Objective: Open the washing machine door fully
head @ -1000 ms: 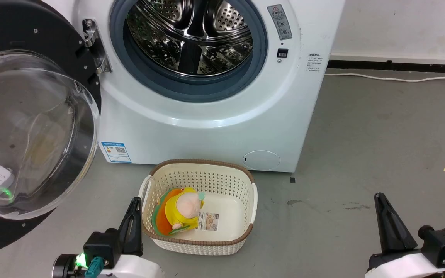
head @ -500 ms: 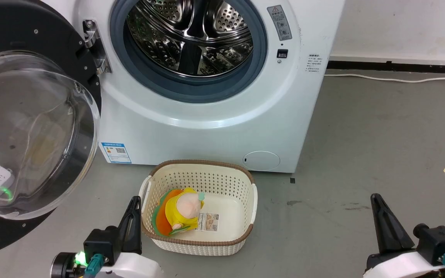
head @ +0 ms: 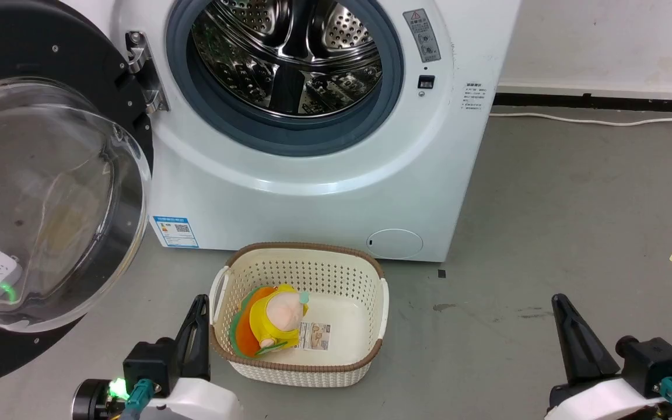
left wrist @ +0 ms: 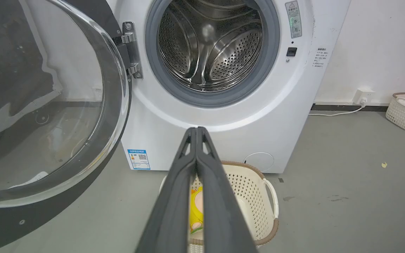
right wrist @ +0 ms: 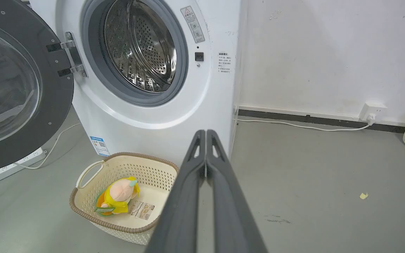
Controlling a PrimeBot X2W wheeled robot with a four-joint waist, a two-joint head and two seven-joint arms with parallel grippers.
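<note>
We hold our left claw and right claw pressed shut and empty, well above the floor, clear of the door, since it hangs swung wide off the hinge at the left front edge of the washing machine, which we judge fully open.

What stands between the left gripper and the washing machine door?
Nothing visible does. The left gripper, shut, points level, higher than the laundry basket; between it and the washing machine door to its left there is only floor.
</note>
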